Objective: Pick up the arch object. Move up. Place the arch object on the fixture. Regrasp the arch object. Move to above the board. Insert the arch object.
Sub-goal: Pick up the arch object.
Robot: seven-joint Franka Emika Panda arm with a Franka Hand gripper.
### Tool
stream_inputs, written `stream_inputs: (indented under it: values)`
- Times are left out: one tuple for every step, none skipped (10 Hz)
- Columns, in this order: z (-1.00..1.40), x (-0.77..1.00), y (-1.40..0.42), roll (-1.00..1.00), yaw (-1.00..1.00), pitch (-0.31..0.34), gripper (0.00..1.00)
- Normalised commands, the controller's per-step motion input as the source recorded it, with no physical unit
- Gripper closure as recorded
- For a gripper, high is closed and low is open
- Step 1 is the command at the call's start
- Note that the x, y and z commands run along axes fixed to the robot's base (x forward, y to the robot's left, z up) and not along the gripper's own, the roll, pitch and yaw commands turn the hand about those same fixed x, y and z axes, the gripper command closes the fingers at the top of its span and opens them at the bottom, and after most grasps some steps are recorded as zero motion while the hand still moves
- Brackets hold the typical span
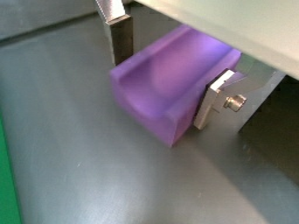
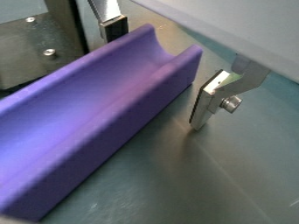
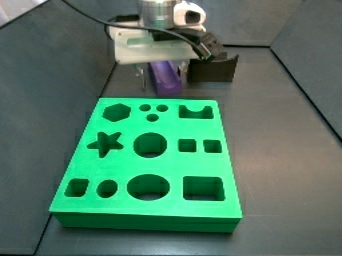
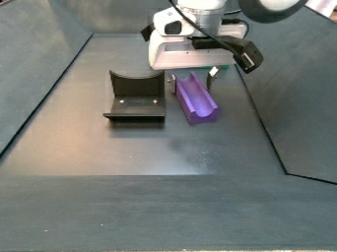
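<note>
**A:** Where is the arch object [image 4: 199,98] now?

**B:** It lies flat on the dark floor [image 4: 145,148], with its curved groove facing up. In a side view it is just beside the fixture [image 4: 134,98], and a small gap stays between them. In another side view the purple piece [image 3: 163,73] sits behind the far edge of the board [image 3: 154,160], near it but apart, and the fixture [image 3: 215,68] stands beside it.

**A:** And the gripper?

**B:** The gripper [image 4: 198,69] hangs low over the far end of the arch object. In both wrist views the two silver fingers stand on both sides of the block. In a wrist view one finger [image 2: 214,98] is clearly apart from the purple wall, and floor shows between them. The opposite finger [image 2: 110,19] is near the other wall.

**A:** So the jaws are released?

**B:** Yes, they are spread wider than the block and they do not grasp it. In a wrist view the finger [image 1: 218,98] looks very close to the purple side [image 1: 170,79], but I cannot tell if it touches.
</note>
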Motion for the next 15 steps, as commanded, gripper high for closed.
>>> stream_inputs:
  values:
    - [0.00,0.00,-0.13,0.06,0.09,-0.224,0.00]
    - [0.00,-0.03,-0.13,0.05,0.03,-0.221,0.00]
    - [0.00,-0.06,-0.10,0.03,0.00,-0.144,0.00]
    - [0.00,0.00,0.00,0.00,0.00,-0.020,0.00]
    - [0.00,0.00,0.00,0.00,0.00,0.000,1.00]
    - [0.00,0.00,0.00,0.00,0.00,0.000,1.00]
    - [0.00,0.00,0.00,0.00,0.00,0.000,1.00]
    - [0.00,0.00,0.00,0.00,0.00,0.000,1.00]
    - [0.00,0.00,0.00,0.00,0.00,0.000,1.00]
    - [0.00,0.00,0.00,0.00,0.00,0.000,1.00]
    - [0.00,0.00,0.00,0.00,0.00,0.000,1.00]
    - [0.00,0.00,0.00,0.00,0.00,0.000,1.00]
    - [0.00,0.00,0.00,0.00,0.00,0.000,1.00]
    - [0.00,0.00,0.00,0.00,0.00,0.000,1.00]
    - [0.00,0.00,0.00,0.00,0.00,0.000,1.00]
